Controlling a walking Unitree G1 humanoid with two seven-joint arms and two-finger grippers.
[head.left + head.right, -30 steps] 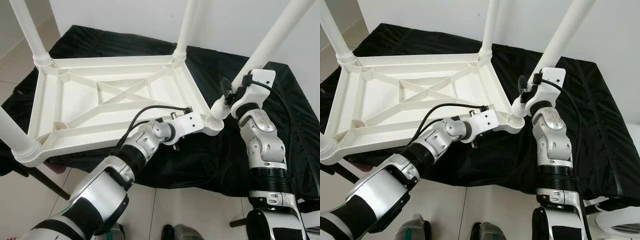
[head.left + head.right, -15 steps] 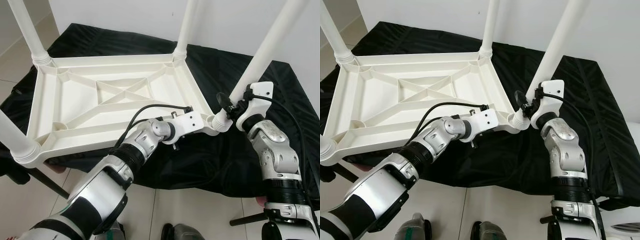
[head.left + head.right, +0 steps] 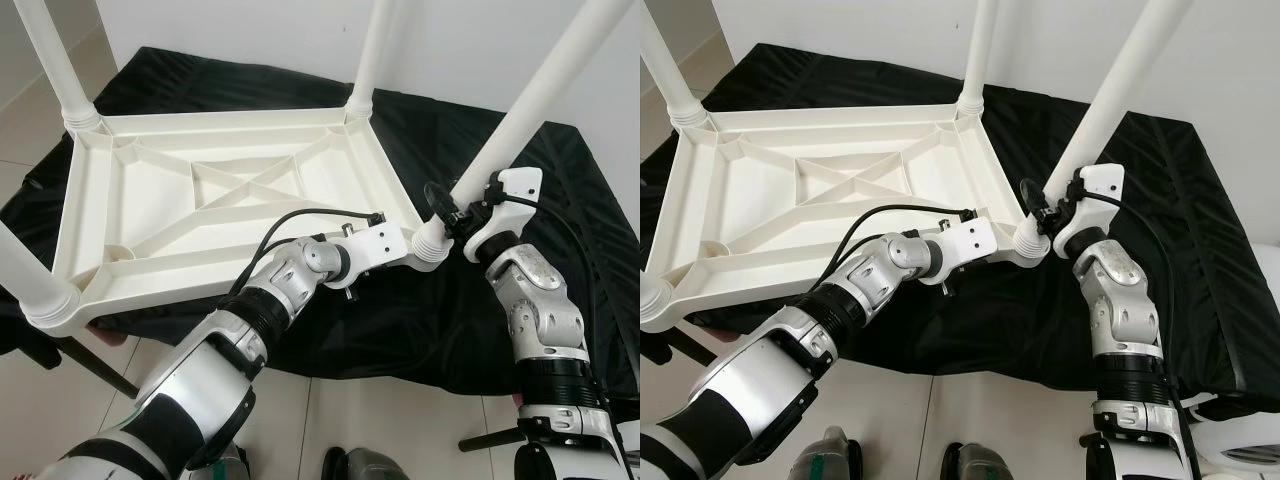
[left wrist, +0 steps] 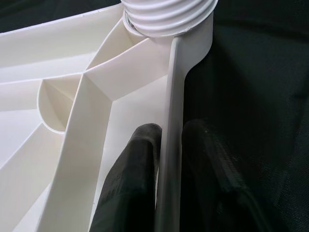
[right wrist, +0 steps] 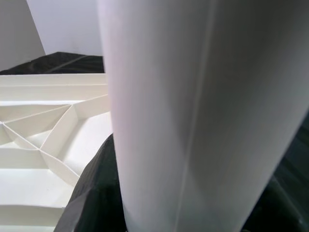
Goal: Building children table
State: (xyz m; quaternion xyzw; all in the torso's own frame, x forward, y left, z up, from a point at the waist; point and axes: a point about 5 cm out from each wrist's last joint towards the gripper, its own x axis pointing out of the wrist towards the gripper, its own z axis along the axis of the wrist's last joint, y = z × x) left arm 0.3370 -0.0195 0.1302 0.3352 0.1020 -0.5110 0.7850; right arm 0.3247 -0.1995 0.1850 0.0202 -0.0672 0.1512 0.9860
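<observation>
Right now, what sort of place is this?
Probably a room in a home, used as an assembly spot: an upside-down white plastic table lies on a black cloth, against a plain white wall, with pale tiled floor alongside.

Silver arms (image 3: 535, 300), seemingly black-cabled

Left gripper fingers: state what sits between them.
The table top's thin side rim stands between the left gripper fingers, one each side, in the left wrist view.
</observation>
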